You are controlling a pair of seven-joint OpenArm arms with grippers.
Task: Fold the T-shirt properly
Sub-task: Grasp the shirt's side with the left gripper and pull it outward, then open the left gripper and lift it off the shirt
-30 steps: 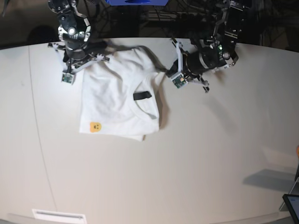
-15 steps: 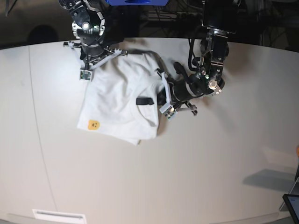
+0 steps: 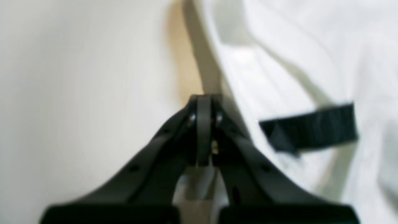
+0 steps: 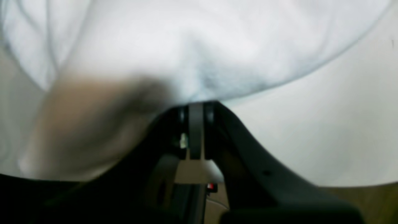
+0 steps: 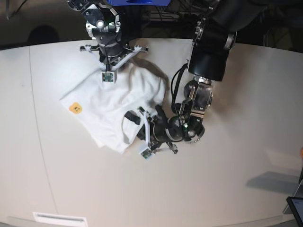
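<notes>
White cotton short-sleeved T-shirt (image 5: 106, 106) is lying crumpled on the pale table (image 5: 227, 179), plain side up, spreading left of centre in the base view. Small orange patch (image 5: 75, 108) is showing near its left corner. Black neck label (image 3: 309, 128) is sitting just right of the left gripper in the left wrist view.

Left gripper (image 3: 203, 107): fingers pressed together, tips sitting at the cloth's edge by the collar; can't tell whether fabric is pinched between them.

Right gripper (image 4: 196, 109): fingers pressed together, tips butting against a bunched fold at the shirt's top edge; pinch on fabric also unclear. Both wrist views are blurring.
</notes>
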